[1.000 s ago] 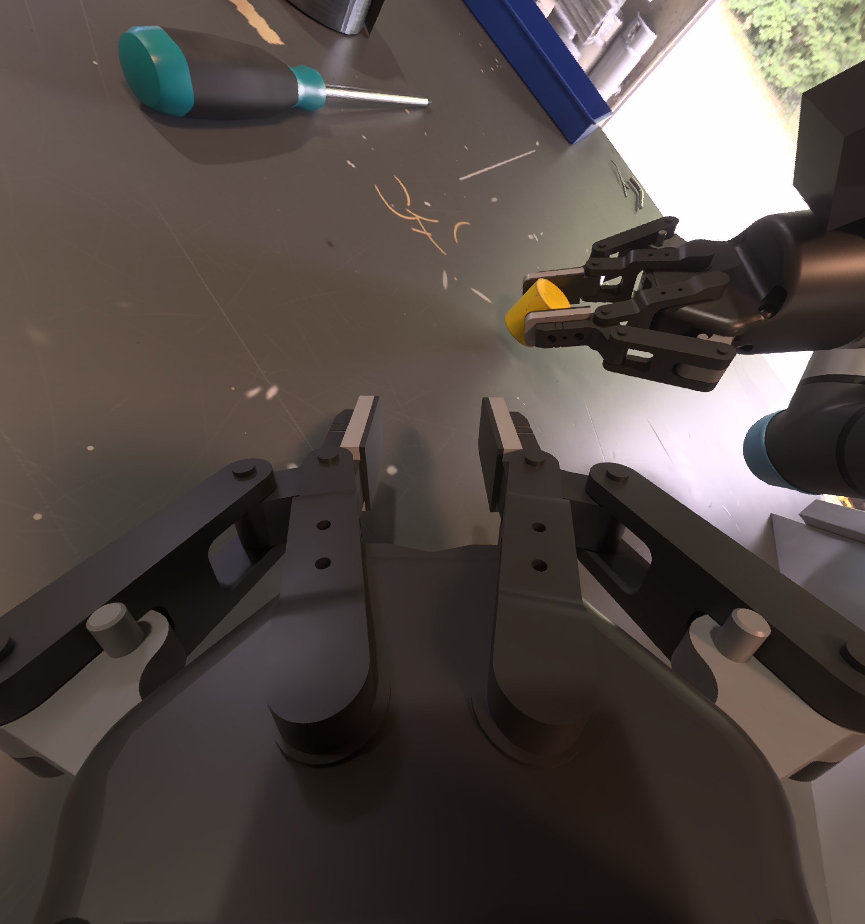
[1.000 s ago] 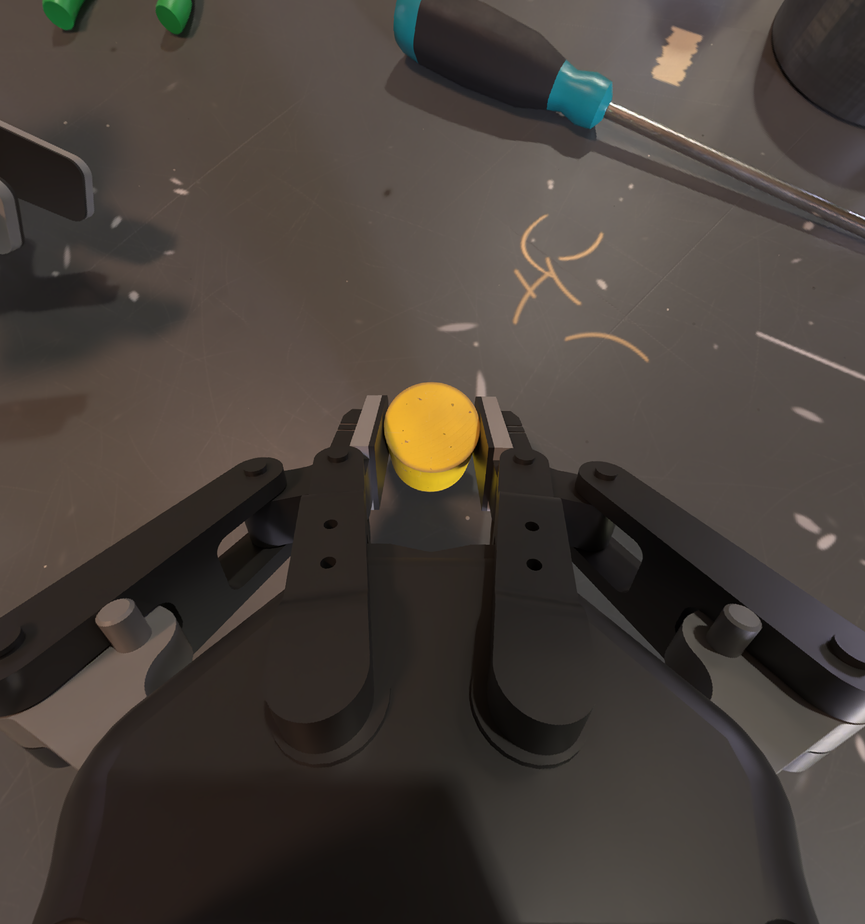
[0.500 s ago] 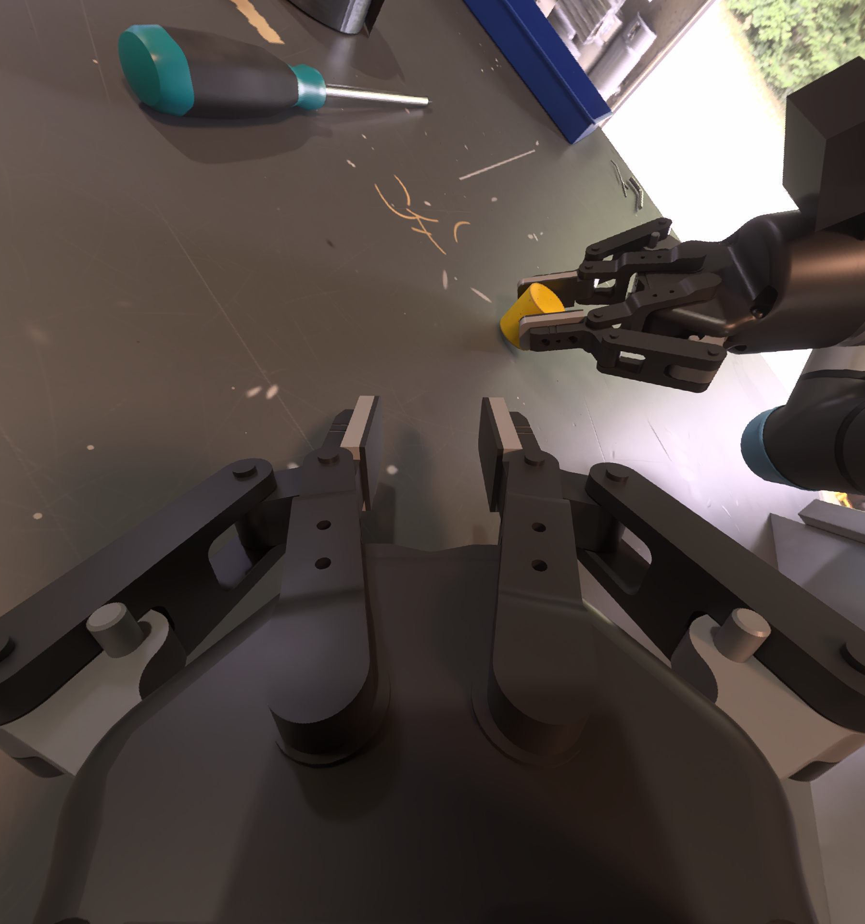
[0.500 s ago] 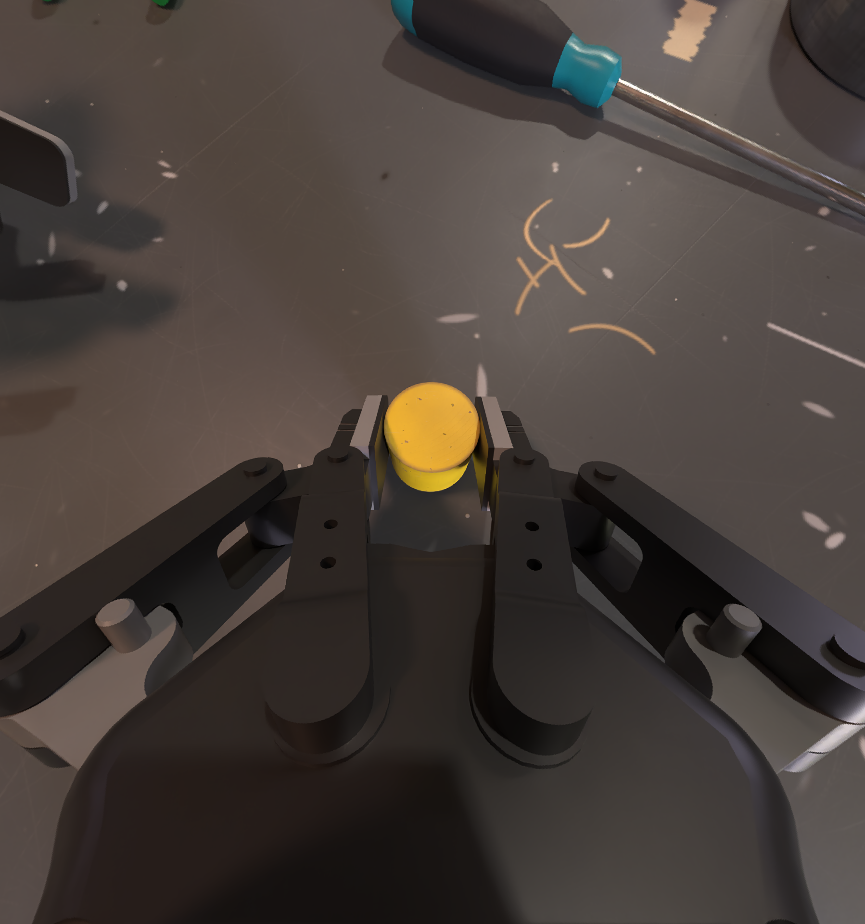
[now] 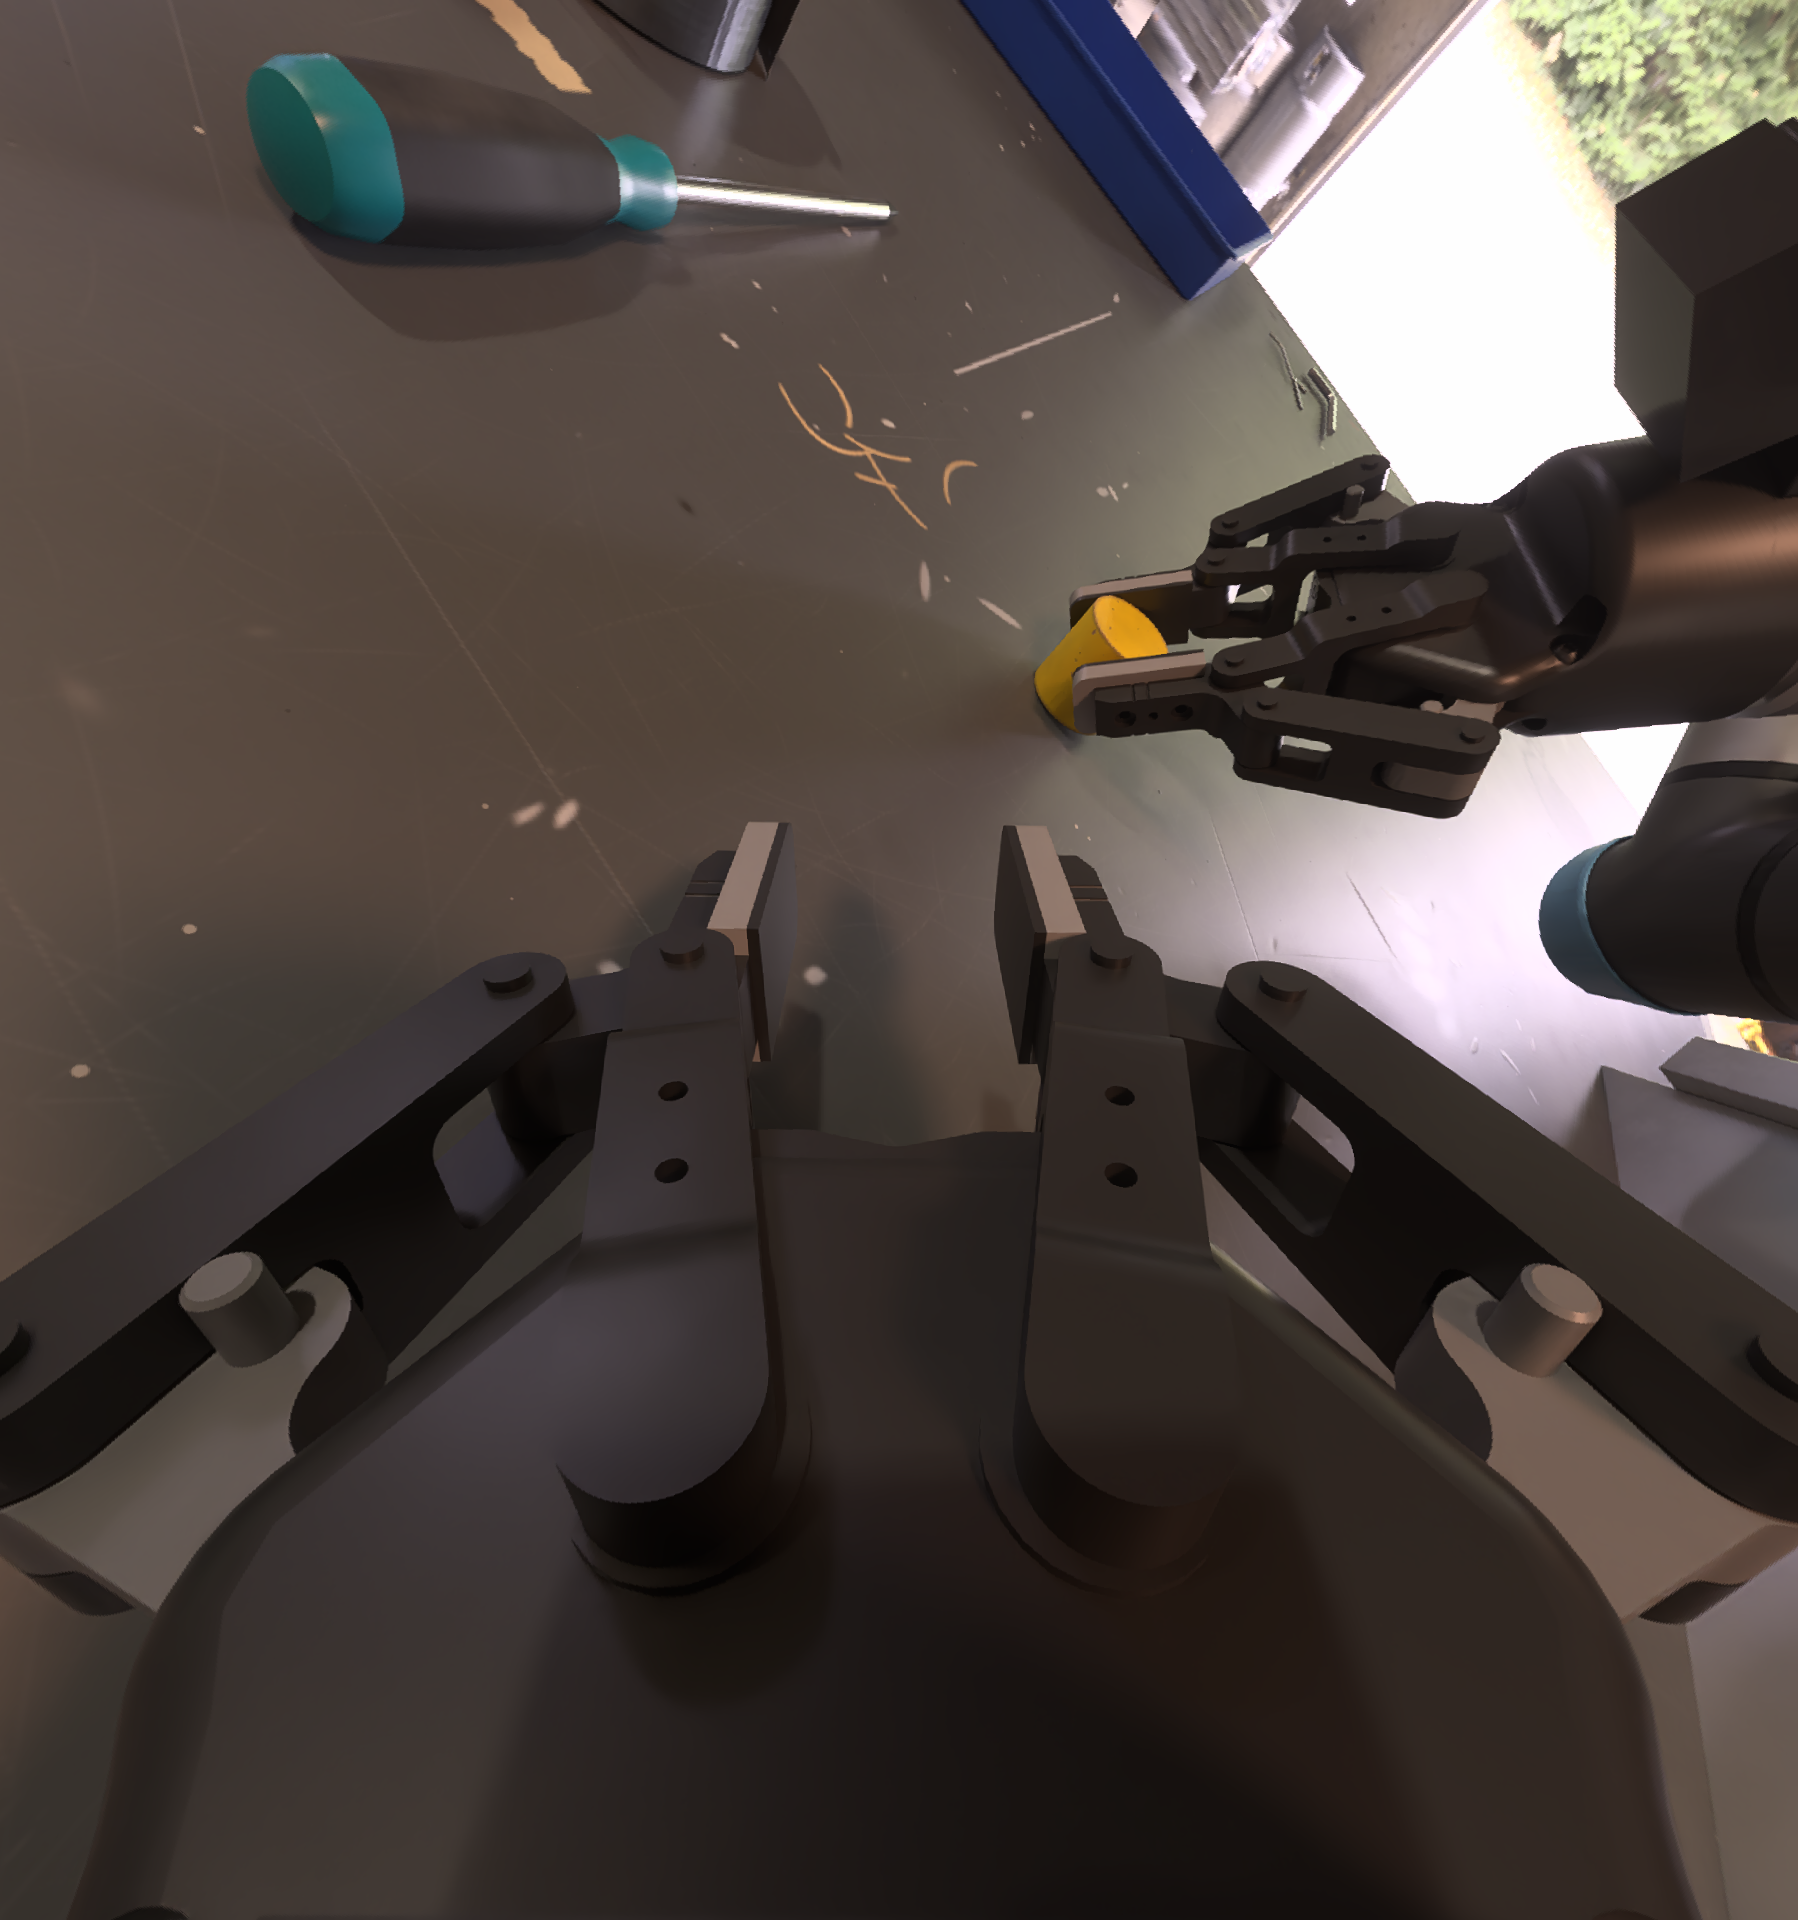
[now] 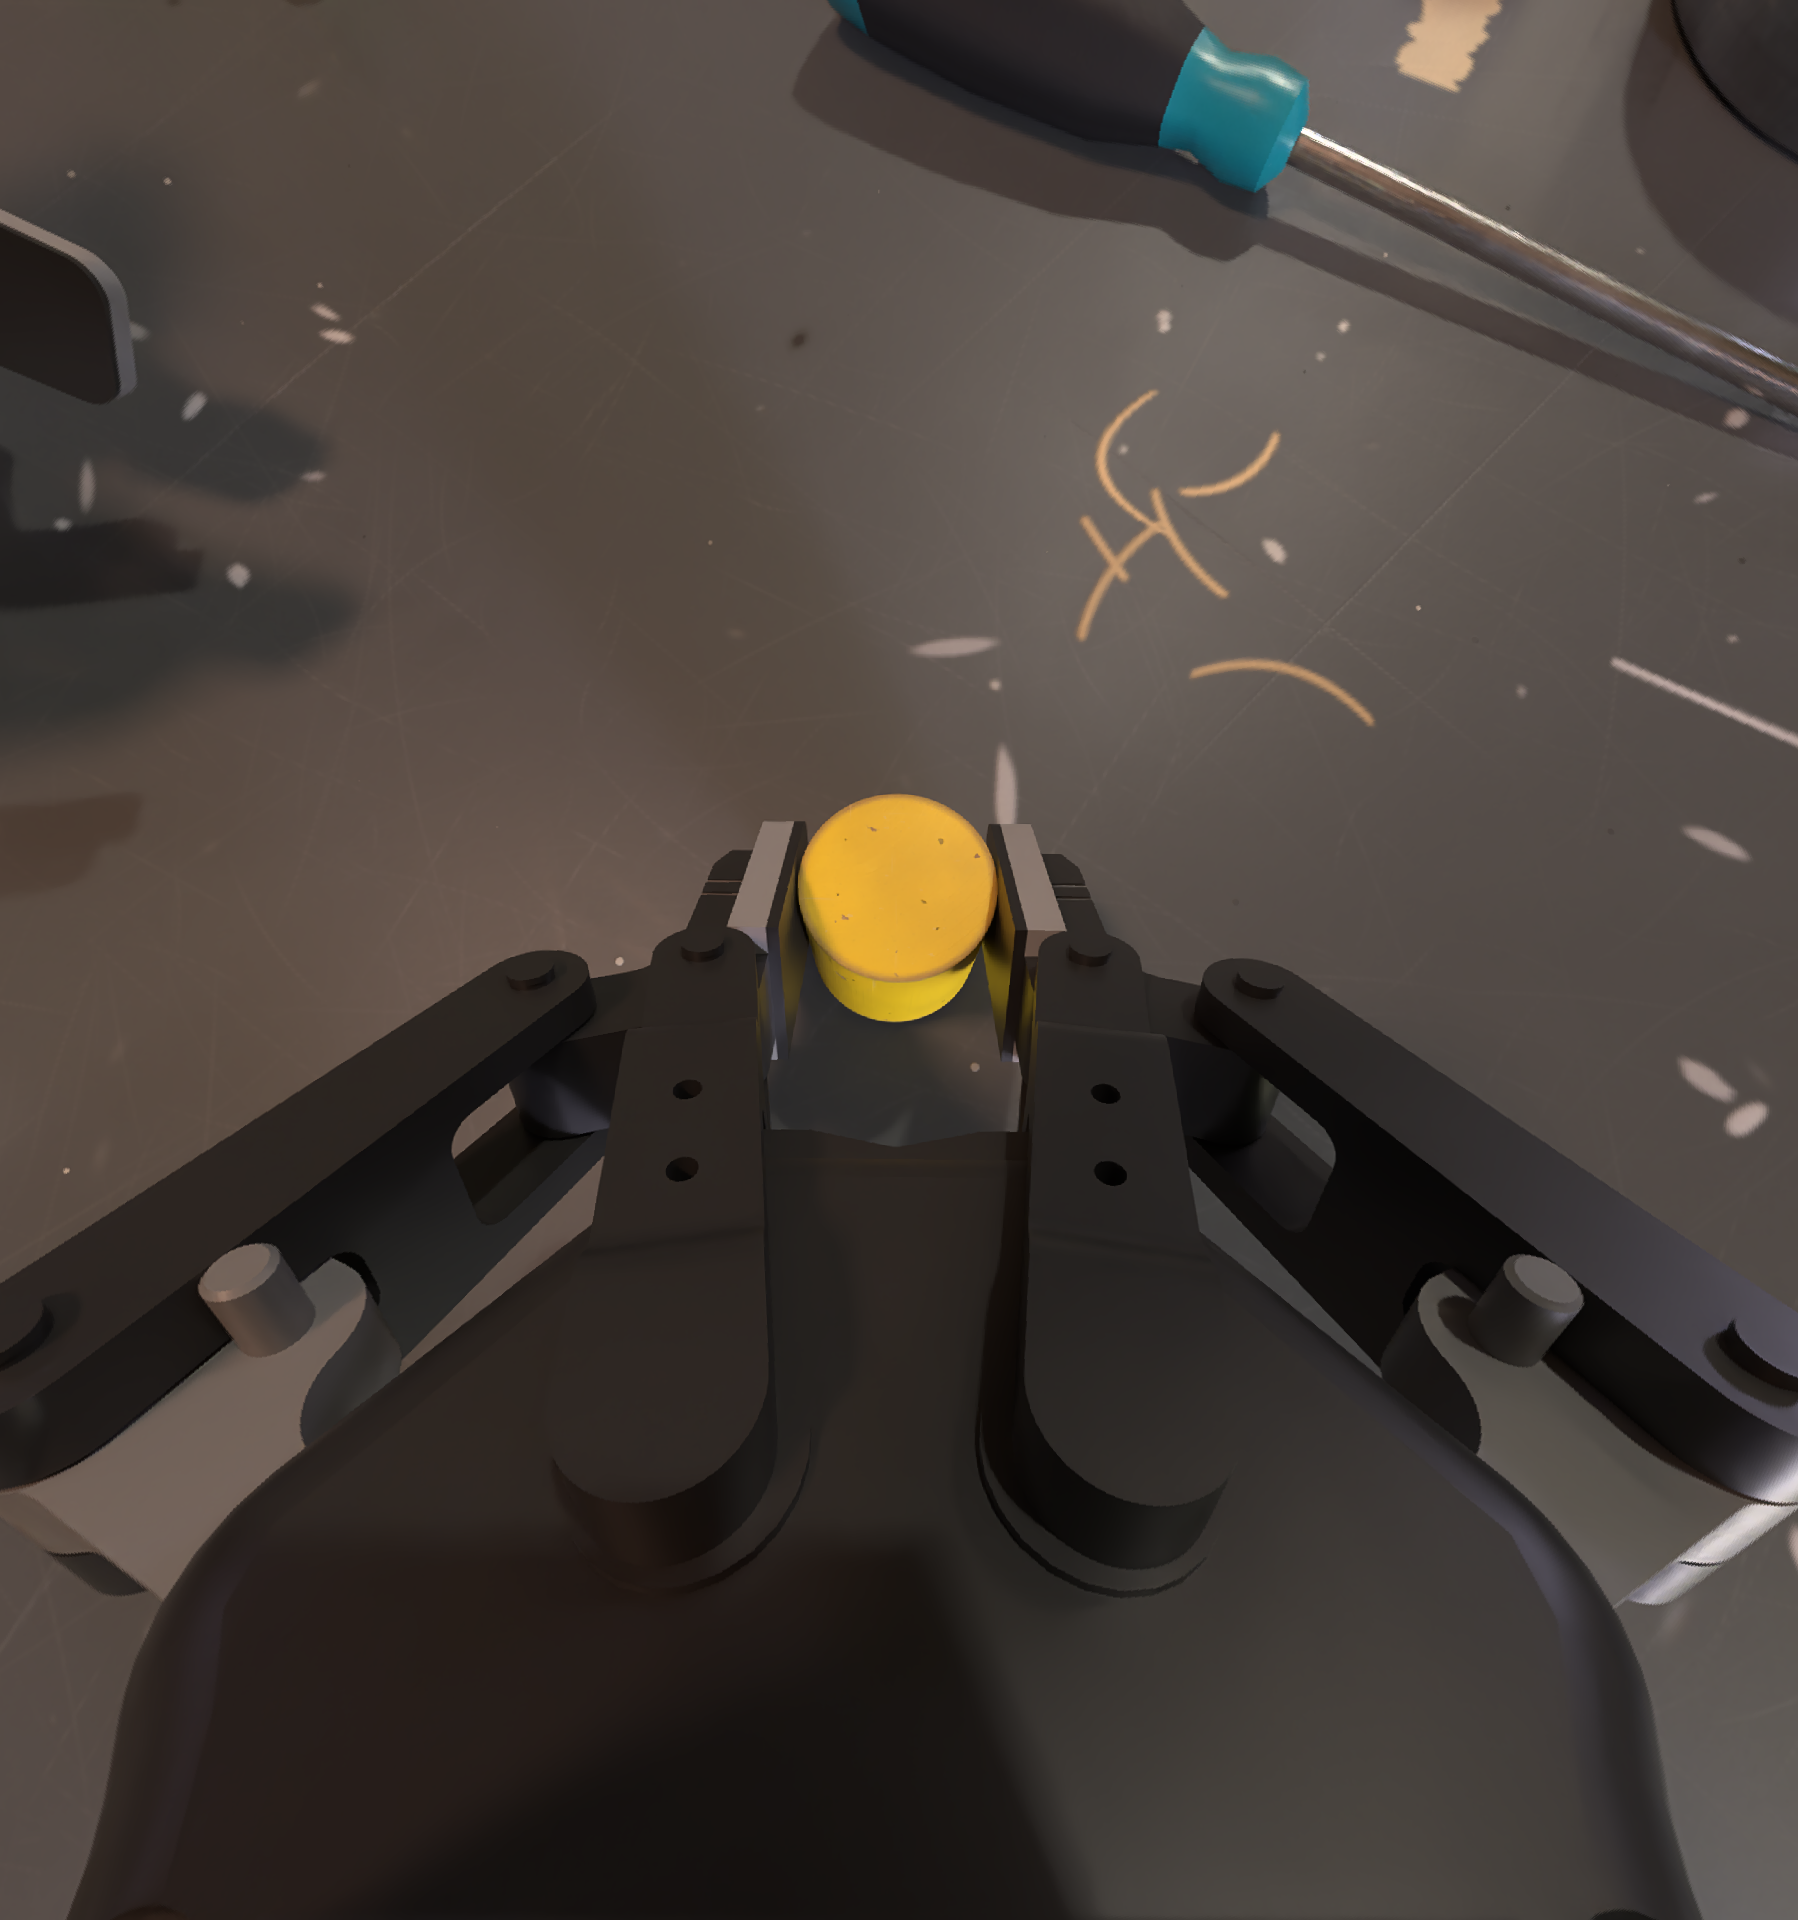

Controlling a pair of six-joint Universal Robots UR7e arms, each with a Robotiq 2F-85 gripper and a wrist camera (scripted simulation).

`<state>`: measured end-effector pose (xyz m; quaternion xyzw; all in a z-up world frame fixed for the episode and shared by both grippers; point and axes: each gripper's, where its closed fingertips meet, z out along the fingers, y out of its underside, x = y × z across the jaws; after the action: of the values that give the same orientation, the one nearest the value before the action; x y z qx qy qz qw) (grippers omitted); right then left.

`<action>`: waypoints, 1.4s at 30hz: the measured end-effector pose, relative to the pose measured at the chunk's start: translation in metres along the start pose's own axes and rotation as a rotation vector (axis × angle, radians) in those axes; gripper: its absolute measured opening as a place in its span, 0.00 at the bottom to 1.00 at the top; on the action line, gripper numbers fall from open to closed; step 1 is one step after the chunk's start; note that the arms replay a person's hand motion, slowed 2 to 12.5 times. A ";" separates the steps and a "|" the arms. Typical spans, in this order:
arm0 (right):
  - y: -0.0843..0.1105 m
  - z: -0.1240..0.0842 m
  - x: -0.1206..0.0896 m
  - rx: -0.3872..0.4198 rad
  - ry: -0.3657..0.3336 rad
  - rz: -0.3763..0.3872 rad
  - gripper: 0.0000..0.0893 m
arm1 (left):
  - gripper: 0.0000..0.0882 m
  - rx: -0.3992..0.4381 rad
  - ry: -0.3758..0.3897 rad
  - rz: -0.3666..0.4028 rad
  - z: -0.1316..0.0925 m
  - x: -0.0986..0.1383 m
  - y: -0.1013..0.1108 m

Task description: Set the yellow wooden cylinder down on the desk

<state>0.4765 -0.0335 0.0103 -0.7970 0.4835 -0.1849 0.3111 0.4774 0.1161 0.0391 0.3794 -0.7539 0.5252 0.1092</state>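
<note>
The yellow wooden cylinder (image 6: 895, 904) sits between the pads of my right gripper (image 6: 895, 883), which is shut on it. In the left wrist view the right gripper (image 5: 1092, 644) holds the cylinder (image 5: 1103, 644) tilted, with its lower end at or just above the dark desk (image 5: 459, 582); I cannot tell whether it touches. My left gripper (image 5: 890, 862) is open and empty, low over the desk, short of the cylinder and to its left.
A teal-and-black screwdriver (image 5: 438, 171) lies at the far side, also in the right wrist view (image 6: 1082, 62). A blue bar (image 5: 1113, 135) and a dark round object (image 6: 1788, 83) stand behind. The desk edge runs along the right. Part of the left gripper (image 6: 22, 301) shows at left.
My right gripper has moved down toward the desk with the yellow cylinder still in it. The left gripper has not moved.
</note>
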 end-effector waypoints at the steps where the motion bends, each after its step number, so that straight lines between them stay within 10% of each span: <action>1: 0.001 0.000 0.000 -0.003 0.001 -0.001 0.34 | 0.40 0.000 0.000 0.000 0.000 0.000 0.000; 25: 0.001 0.000 -0.011 -0.006 -0.052 -0.042 0.34 | 0.40 0.001 0.000 0.008 0.000 0.001 0.000; 42: -0.001 0.000 -0.110 0.039 -0.357 -0.212 0.34 | 0.39 0.004 -0.003 0.033 -0.001 0.004 0.001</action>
<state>0.4259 0.0638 0.0116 -0.8573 0.3307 -0.0815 0.3860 0.4742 0.1151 0.0411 0.3679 -0.7590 0.5281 0.0987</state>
